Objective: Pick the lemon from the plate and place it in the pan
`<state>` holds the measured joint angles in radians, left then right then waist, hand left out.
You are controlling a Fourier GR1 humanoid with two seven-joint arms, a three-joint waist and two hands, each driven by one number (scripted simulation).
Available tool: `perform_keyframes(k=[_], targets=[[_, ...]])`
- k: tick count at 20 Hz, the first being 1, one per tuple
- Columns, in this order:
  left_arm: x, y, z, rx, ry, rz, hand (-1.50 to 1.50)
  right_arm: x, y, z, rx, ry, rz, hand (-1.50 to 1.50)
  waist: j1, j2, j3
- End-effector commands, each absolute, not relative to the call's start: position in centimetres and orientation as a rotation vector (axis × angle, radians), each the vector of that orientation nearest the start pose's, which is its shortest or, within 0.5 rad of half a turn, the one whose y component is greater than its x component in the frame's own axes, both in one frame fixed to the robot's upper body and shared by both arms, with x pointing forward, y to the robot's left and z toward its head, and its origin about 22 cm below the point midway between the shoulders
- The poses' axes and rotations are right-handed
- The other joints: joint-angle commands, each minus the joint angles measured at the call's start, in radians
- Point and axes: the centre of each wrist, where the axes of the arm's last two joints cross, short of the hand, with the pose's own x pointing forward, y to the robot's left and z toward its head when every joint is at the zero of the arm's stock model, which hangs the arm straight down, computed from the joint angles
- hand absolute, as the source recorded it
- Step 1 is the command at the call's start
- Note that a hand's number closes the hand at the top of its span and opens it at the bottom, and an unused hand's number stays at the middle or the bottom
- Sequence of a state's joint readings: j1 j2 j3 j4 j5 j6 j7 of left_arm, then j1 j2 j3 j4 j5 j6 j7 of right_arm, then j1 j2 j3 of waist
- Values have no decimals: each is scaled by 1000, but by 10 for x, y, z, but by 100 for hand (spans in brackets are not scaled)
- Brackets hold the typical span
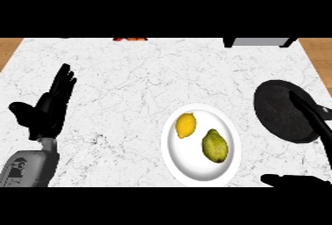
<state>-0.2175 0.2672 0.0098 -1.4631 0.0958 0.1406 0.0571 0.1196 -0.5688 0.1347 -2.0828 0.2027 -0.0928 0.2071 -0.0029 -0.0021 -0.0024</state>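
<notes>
Marble counter [130, 79]: lemon [186, 125] on plate [194, 169], apart from both hands.

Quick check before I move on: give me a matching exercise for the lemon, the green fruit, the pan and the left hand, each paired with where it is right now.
Things:
1. lemon
2. green fruit
3. pan
4. left hand

Places:
A. on the counter, right of the plate
B. open, fingers up, at the view's left
C. on the plate, upper left part
D. on the plate, lower right of the other fruit

Pairs: 1-C, 2-D, 3-A, 4-B
</notes>
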Motion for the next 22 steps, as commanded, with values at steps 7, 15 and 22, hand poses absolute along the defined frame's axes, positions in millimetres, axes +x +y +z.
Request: perform_keyframes(k=[7,15,22], targets=[[290,267,56,191,-1624,-65,0,235,-215,170,-452,-1675,668,-150,15,2,2],[293,260,43,193,-1617,-46,0,228,-185,154,-398,-1629,768,-150,5,1,2],[295,273,44,207,-1614,-38,0,233,-158,125,-432,-1515,709,-150,4,2,2]])
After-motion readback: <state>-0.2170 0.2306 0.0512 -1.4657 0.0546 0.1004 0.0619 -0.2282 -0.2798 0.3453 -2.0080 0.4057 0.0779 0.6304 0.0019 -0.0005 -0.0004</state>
